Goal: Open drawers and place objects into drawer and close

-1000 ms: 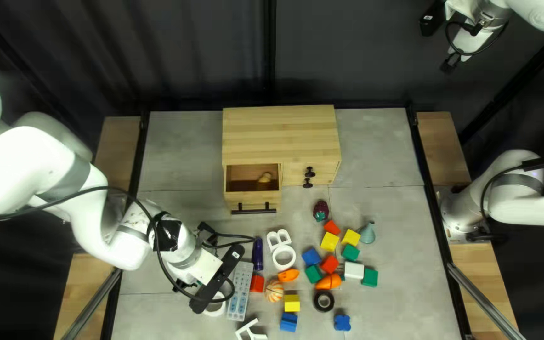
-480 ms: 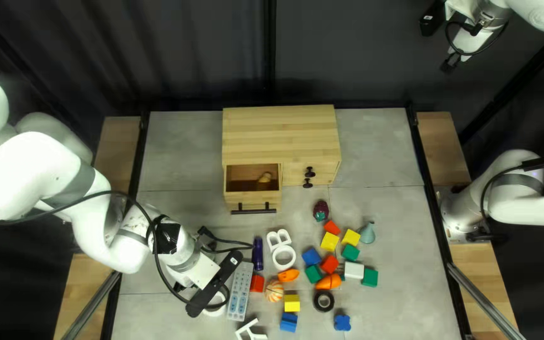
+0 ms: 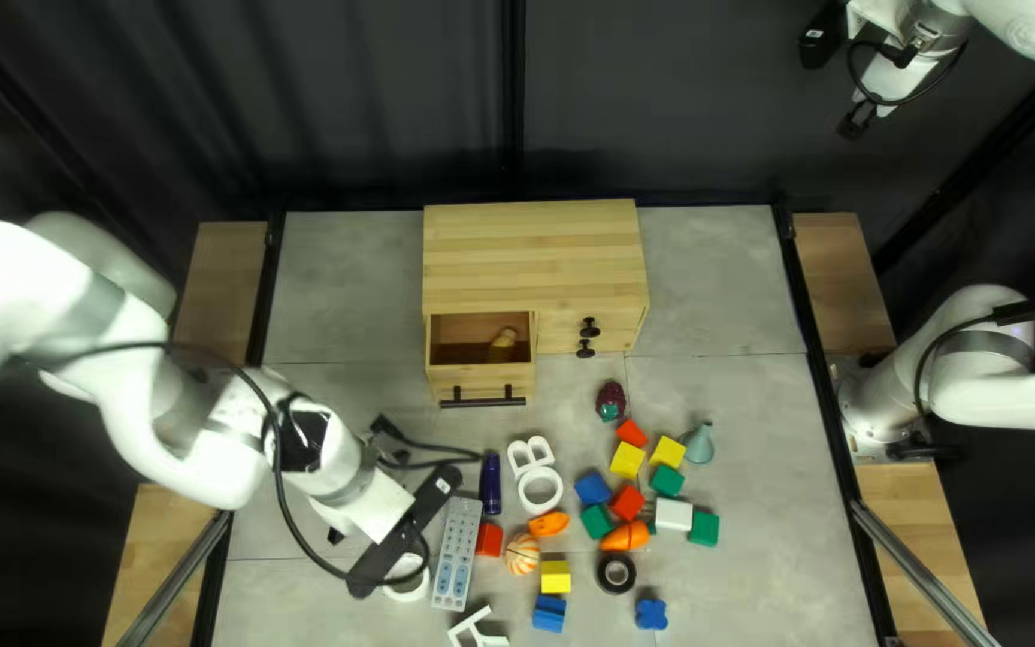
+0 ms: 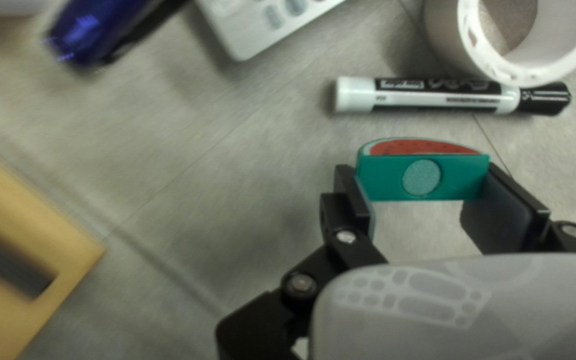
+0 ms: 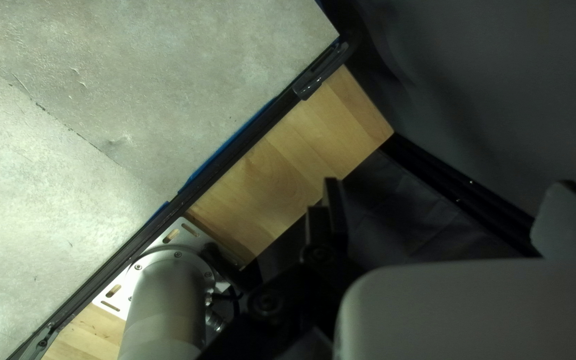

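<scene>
Left arm: the white, jointed left arm [image 3: 197,461] is being shifted slightly toward the table's left edge since the earlier frame, its upper links being moved most; the cabinet and the loose toys are being left where they were.
Left gripper: the black two-fingered left gripper [image 4: 418,175] is being kept closed on a block, both fingers being pressed to its ends and held apart by its length.
Watermelon block: the green and red, half-round watermelon block [image 4: 423,179] is being carried, apparently lifted, over the near-left part of the table [image 3: 709,599].
Beneath and ahead: a white and black cylindrical marker [image 4: 451,95] is being seen beside a thick white ring [image 4: 449,40], with a pale grey remote [image 3: 458,554] lying near.
Open drawer: the pale wooden drawer [image 3: 482,381] with a black bar handle [image 3: 483,403] is being left pulled out of the wooden cabinet [image 3: 536,258] by the table's far edge; a small tan object [image 3: 503,342] is being held inside.
Right gripper: the black right gripper [image 5: 448,190] is being held off the table, its fingers being spread wide with nothing gripped.
Meaning for the task: the pick-up is seemingly being completed; carrying to the drawer is being called for, and the raised drawer walls are probably needing to be cleared before release and closing.
</scene>
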Robot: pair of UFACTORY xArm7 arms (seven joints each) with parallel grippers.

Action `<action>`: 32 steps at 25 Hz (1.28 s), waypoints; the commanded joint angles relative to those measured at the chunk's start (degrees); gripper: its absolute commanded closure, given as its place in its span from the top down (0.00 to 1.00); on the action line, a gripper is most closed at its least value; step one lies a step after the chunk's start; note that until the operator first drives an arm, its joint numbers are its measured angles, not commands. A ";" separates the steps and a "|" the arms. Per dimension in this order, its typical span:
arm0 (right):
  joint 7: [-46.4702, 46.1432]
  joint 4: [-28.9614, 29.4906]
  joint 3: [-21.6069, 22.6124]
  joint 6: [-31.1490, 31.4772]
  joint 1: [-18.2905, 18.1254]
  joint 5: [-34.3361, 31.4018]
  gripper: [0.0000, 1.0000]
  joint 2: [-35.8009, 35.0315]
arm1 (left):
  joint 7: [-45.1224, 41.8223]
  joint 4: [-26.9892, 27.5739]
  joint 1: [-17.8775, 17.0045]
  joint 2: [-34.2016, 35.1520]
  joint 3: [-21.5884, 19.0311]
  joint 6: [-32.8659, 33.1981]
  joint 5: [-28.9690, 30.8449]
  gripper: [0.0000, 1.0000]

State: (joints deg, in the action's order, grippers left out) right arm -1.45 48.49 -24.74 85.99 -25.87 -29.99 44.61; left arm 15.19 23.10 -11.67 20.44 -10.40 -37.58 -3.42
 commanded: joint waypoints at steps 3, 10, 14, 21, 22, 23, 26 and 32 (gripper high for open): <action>0.00 0.00 0.00 0.00 0.00 0.00 1.00 0.00 | -1.35 5.93 7.85 5.92 3.08 -10.19 6.01 0.00; 0.00 0.00 0.00 0.00 0.00 0.00 1.00 0.00 | -2.36 17.42 12.31 1.06 3.43 -15.74 11.53 0.00; 0.00 0.00 0.00 0.00 0.00 0.00 1.00 0.00 | -2.53 18.13 14.68 -0.99 4.76 -12.86 14.33 0.01; 0.00 0.00 0.00 0.00 0.00 0.00 1.00 0.00 | -4.48 15.76 18.33 -3.36 6.92 -7.00 17.63 0.97; 0.00 0.00 0.00 0.00 0.00 0.00 1.00 0.00 | -4.85 15.93 18.71 -3.76 7.14 -7.05 17.74 1.00; 0.00 0.00 0.00 0.00 0.00 0.00 1.00 0.00 | -5.09 16.07 18.88 -3.89 7.22 -7.23 17.75 1.00; 0.00 0.00 0.00 0.00 0.00 0.00 1.00 0.00 | -5.80 16.39 19.06 -3.44 7.26 -8.44 17.32 1.00; 0.00 0.00 0.00 0.00 0.00 0.00 1.00 0.00 | -9.17 17.86 17.40 -1.65 5.20 -14.75 14.57 1.00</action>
State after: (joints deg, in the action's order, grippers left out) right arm -1.45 48.49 -24.74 85.99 -25.87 -29.99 44.61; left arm 7.26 40.53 6.61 17.86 -4.36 -49.84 12.69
